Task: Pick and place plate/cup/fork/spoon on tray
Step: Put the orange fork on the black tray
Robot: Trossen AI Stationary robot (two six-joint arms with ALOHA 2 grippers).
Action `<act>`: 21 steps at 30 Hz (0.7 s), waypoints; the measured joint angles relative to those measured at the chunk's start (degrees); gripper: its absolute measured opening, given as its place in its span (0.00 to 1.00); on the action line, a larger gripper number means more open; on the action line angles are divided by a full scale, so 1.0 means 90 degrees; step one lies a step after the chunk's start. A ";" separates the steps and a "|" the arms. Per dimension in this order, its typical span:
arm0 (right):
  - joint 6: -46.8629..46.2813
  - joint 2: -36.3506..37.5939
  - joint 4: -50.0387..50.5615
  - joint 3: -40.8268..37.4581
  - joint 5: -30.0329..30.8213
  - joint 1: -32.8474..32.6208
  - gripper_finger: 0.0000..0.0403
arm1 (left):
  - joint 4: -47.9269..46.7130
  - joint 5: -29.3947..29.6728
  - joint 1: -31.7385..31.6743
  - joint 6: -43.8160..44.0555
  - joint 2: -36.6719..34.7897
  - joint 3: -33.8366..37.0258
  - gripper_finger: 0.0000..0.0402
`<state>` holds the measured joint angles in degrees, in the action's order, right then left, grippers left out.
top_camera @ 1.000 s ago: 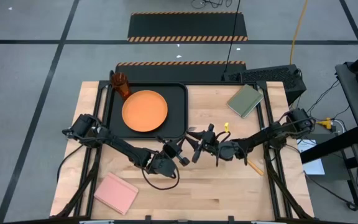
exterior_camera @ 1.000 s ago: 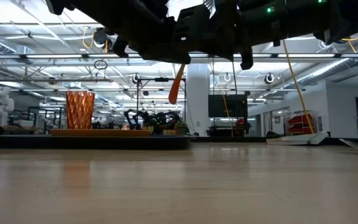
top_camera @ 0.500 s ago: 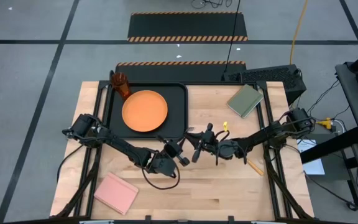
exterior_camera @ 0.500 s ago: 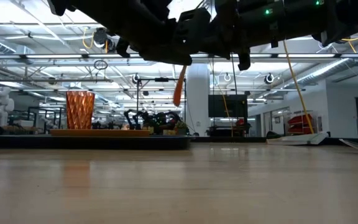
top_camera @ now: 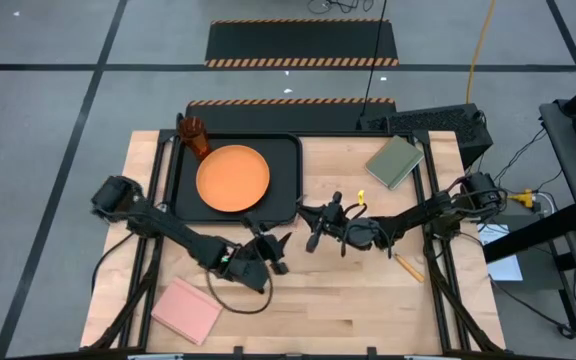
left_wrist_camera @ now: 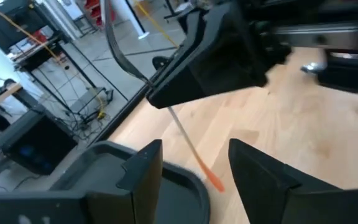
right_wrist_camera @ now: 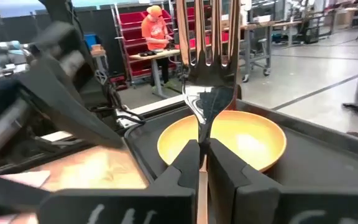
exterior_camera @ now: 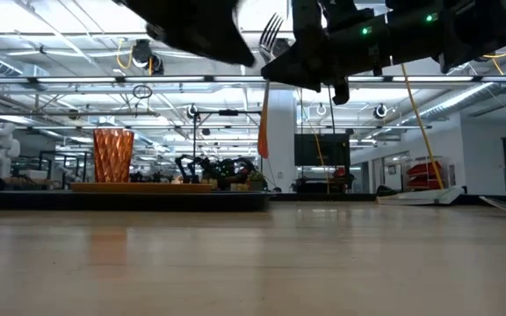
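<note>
The right arm reaches in from the table's right edge toward its middle, wrist low and level. The right gripper [top_camera: 313, 228] is clamped on the neck of a fork [right_wrist_camera: 205, 59], its two fingers [right_wrist_camera: 185, 163] pressed together around the metal. The left arm stretches from the left edge diagonally toward the table's middle. The left gripper [top_camera: 273, 250] sits just beside the right one, its fingers [left_wrist_camera: 143, 167] spread apart and holding nothing.

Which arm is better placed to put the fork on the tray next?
The right: its gripper is shut on the fork, facing the tray. The left gripper is open and empty.
</note>
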<state>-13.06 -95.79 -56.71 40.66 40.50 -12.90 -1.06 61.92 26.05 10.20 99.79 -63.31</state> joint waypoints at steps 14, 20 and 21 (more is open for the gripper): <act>-0.1441 -0.0008 0.1605 0.0555 -0.1509 0.1488 0.01 | -0.3055 0.0127 0.0107 0.1464 -0.2029 0.0241 0.38; -0.1668 -0.0227 0.1612 0.0876 -0.1584 0.1998 0.01 | -0.3050 0.0327 -0.0131 0.1178 -0.2058 0.0347 0.34; -0.1761 -0.0295 0.1529 0.0893 -0.1697 0.2077 0.01 | -0.3019 0.0352 -0.0208 0.1073 -0.2060 0.0345 0.34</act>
<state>-28.92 -98.44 -42.94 48.71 25.23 5.79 -28.23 65.09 24.17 19.85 81.25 -60.20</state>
